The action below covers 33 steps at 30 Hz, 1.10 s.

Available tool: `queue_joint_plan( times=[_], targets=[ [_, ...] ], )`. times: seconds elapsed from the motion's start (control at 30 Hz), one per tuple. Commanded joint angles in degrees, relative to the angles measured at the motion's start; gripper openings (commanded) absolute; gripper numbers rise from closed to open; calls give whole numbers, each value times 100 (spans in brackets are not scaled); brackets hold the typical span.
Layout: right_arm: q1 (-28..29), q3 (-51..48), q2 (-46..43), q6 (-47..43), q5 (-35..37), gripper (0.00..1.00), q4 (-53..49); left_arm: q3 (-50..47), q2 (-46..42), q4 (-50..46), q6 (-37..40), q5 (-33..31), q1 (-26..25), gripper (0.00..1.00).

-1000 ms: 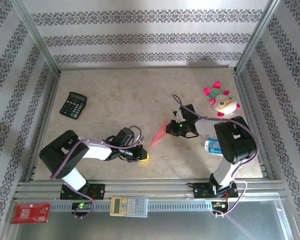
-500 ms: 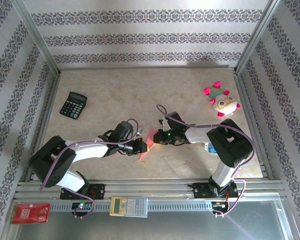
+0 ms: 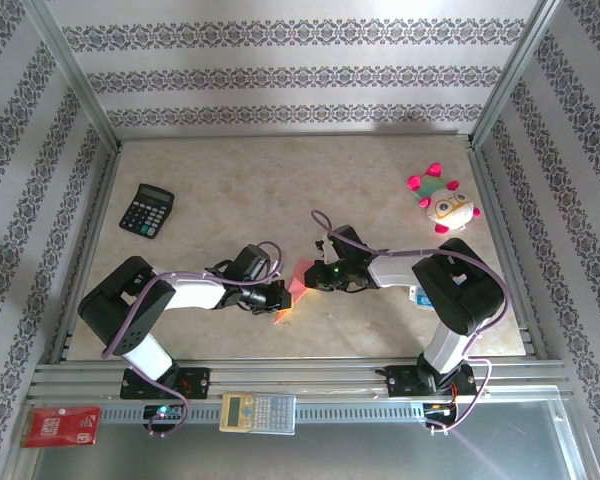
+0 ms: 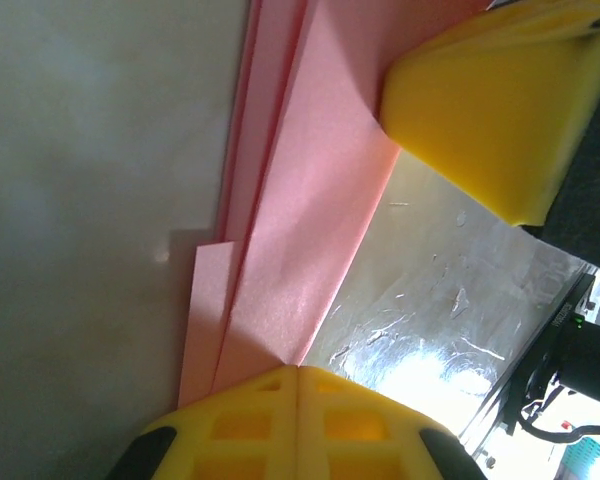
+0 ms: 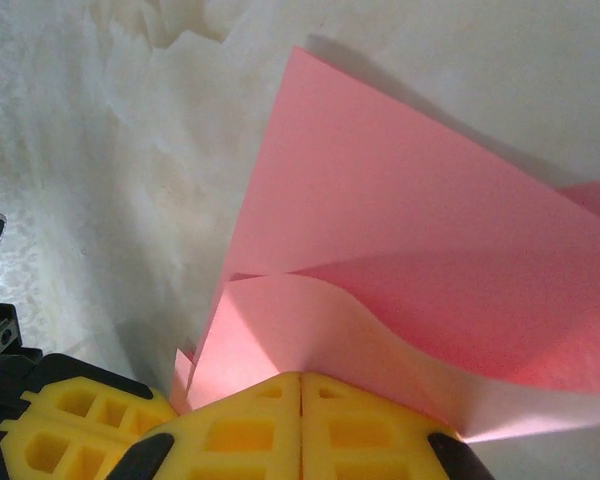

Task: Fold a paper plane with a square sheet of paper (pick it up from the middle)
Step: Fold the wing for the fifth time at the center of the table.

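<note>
the paper plane (image 3: 299,277) sits just below the centre of the top view, pinched between the two hands above the tabletop (image 3: 240,180). whether it touches the surface i cannot tell. the left hand (image 3: 282,298) comes in from the lower left with its yellow pads pressed together on one end of the folded pink paper. in its wrist view the layers run upward from that pinch, and one flap juts out to the left of the others. the right hand (image 3: 317,276) reaches in from the right and is also on the paper, its pads loosening slightly over a flap that bows open.

the hands are just beside each other, and that is the main risk. the paper looks thin, so if the arms pull apart or twist in different directions it is likely to tear or slide out of one pinch. the layers do not look aligned, so pressing a crease now would probably set a crooked fold and a lopsided plane. the bowed flap could crumple if squeezed flat. if one hand lets go, the folds may spring open. a small misjudged move could knock the pads together. the calculator (image 3: 146,210) and the plush toy (image 3: 442,203) lie well apart, out of the way.
</note>
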Motion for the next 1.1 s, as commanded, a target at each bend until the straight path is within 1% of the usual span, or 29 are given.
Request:
queue_joint_plan(
  times=[0.0, 0.3, 0.77, 0.93, 1.07],
  targets=[
    [-207, 102, 124, -194, -5, 8, -277, -403, 127, -565, 158, -239, 74, 0],
    [-776, 217, 236, -454, -182, 8, -365, -686, 283, -476, 211, -221, 75, 0],
    [-1717, 587, 468, -713, 23, 7, -765, -729, 207, -455, 181, -121, 62, 0],
    [-1964, 690, 103, -786, -76, 8, -950, -663, 123, -416, 98, -99, 40, 0],
    [-1748, 365, -638, -789, 40, 10, -1015, -517, 43, -333, -52, -67, -21, 0]
  ],
)
